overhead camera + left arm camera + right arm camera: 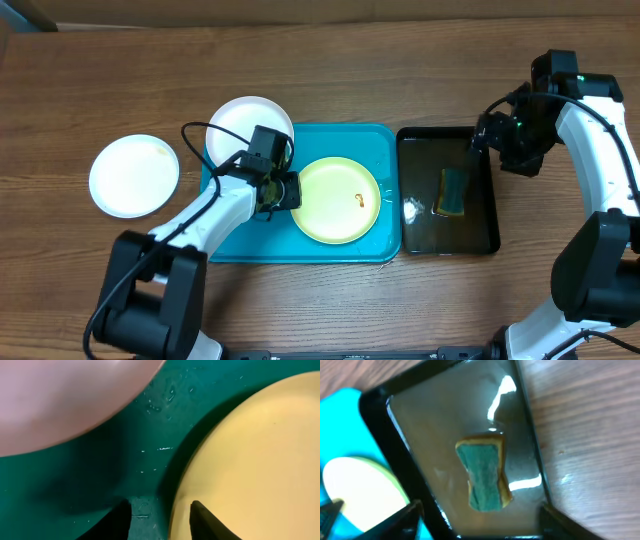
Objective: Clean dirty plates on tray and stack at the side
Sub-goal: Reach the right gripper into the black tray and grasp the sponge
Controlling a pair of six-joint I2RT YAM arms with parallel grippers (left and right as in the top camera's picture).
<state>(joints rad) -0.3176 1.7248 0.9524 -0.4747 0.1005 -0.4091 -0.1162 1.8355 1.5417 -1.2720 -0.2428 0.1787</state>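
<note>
The turquoise tray (232, 235) lies mid-table. A pale yellow-green plate (330, 205) with an orange-red smear lies on it. A white plate (240, 122) rests at the tray's far left corner, partly over the rim. Another white plate (134, 177) lies on the table to the left. My left gripper (285, 190) is open at the yellow-green plate's left edge. In the left wrist view its fingers (160, 520) straddle that plate's rim (250, 460), low over the tray floor (140, 460), with the white plate (65, 400) above. My right gripper (482, 135) is open and empty.
A narrow black tray (488, 240) with shallow water stands right of the turquoise tray, with a green and yellow sponge (453, 190) in it. In the right wrist view my open fingers (480, 522) hover above the sponge (485, 475) and the black tray (380, 425).
</note>
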